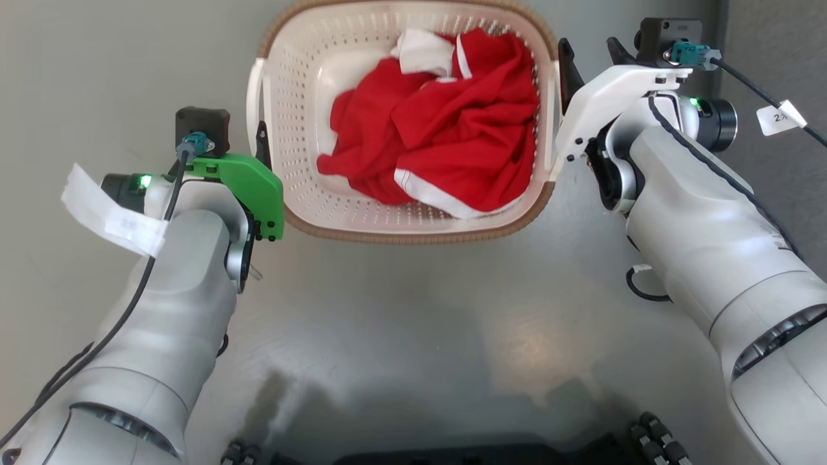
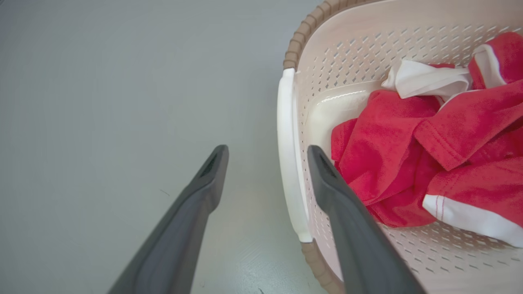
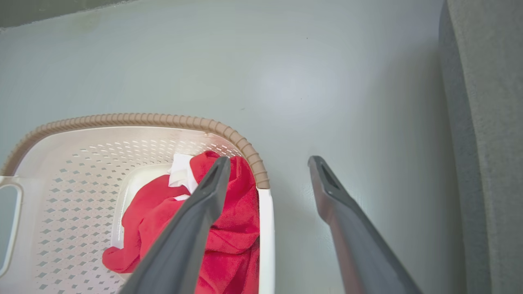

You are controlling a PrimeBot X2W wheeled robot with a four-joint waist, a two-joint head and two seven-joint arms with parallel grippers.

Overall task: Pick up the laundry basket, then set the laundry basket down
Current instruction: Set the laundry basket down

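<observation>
At the left of the head view, our left gripper (image 2: 267,152) gapes wide, empty, astride the left handle (image 2: 288,155); top centre, the laundry basket (image 1: 413,236) sits on the floor (image 1: 413,323), not yet lifted, we judge; rightward, our right gripper (image 3: 269,160) straddles the right handle (image 3: 265,237), equally open and empty
</observation>
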